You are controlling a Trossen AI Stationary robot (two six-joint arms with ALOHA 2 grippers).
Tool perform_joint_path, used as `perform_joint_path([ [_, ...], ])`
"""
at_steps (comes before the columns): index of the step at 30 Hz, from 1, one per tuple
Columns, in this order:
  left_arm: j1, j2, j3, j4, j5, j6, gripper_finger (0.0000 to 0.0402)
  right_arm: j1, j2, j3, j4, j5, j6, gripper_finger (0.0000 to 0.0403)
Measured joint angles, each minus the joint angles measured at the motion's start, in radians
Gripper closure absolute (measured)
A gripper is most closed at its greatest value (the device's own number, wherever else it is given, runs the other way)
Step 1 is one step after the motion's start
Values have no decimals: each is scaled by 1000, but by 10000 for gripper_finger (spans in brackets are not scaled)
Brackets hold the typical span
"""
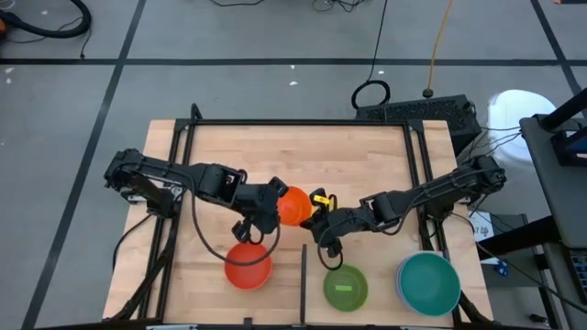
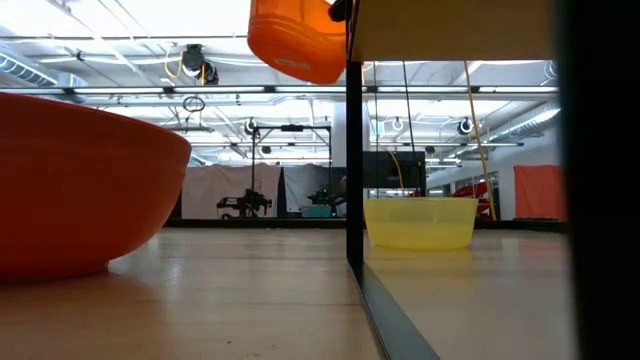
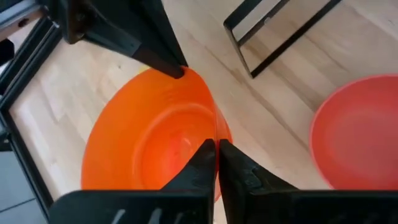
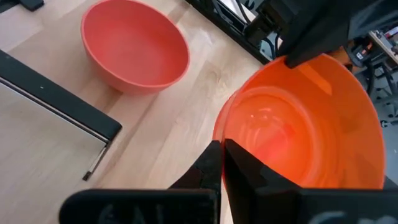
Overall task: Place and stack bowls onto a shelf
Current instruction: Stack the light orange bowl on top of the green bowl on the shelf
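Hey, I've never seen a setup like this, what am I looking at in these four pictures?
Two dark robot arms work at a wooden table. One picture looks straight down, one sits at tabletop height, and two come from cameras on the arms' wrists. In the middle, the left gripper and the right gripper are both shut on the rim of the orange bowl, holding it in the air. On the table are a red bowl, a green bowl and a teal bowl.
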Motion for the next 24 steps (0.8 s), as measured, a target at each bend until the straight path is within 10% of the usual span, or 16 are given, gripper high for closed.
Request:
perform_joint_path([
  [8,1,-1,0,-4,17,40,397,2,0,-1,39,33,-47,395],
  [17,-5,0,0,31,1,8,399,-3,-2,0,257,69,-125,283],
  [24,-46,0,0,89,8,4,400,87,-105,0,319,299,-76,223],
])
